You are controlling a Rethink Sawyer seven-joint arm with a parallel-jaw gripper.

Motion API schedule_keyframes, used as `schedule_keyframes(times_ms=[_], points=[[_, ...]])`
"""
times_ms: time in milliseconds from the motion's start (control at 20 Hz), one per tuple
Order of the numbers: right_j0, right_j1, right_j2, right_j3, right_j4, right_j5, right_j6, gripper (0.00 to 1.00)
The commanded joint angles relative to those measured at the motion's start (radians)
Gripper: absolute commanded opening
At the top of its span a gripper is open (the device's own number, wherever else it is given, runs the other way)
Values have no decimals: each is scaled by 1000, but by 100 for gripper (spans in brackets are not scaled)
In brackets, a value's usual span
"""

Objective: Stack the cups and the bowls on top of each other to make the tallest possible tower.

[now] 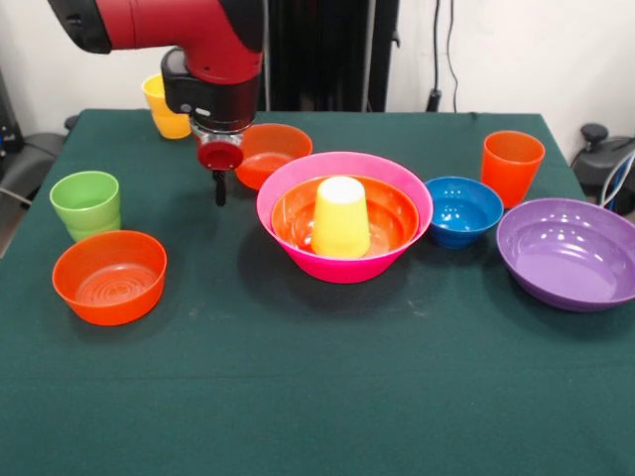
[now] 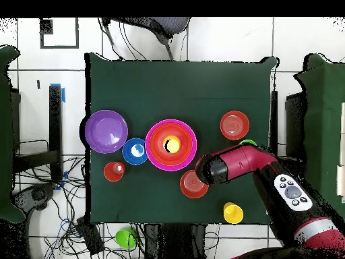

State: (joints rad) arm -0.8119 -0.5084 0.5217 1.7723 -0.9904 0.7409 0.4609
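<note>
Tower (image 1: 343,223) so far is the pink bowl (image 1: 298,188) mid-table with an orange bowl nested inside and a yellow cup (image 1: 340,218) upside down on top. The gripper (image 1: 219,188) hangs just off its rim, so in the front view the tower lies at about 4 o'clock from it, with a small orange bowl (image 1: 270,151) just behind. Honestly can't tell whether it's open or closed.

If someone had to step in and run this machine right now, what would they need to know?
Tool: hangs empty beside the small orange plastic bowl; open or shut, I cannot tell.
Done: the large orange plastic bowl sits in the big pink plastic bowl, with an upturned yellow plastic cup inside.
Left loose on the green table: purple bowl, blue bowl, another small orange bowl, orange cup, green cup, second yellow cup. All still need stacking.
</note>
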Motion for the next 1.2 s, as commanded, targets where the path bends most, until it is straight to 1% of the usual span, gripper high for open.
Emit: schedule_keyframes(times_ms=[50,200,450,700,1000,1200], points=[[20,-53,-30,14,72,127,13,100],[-10,-65,-8,46,128,120,1,100],[-17,-40,-27,54,158,135,2,100],[-42,-34,-5,80,217,145,-7,100],[-81,10,22,101,252,96,-8,100],[-89,33,24,100,250,68,-5,100]])
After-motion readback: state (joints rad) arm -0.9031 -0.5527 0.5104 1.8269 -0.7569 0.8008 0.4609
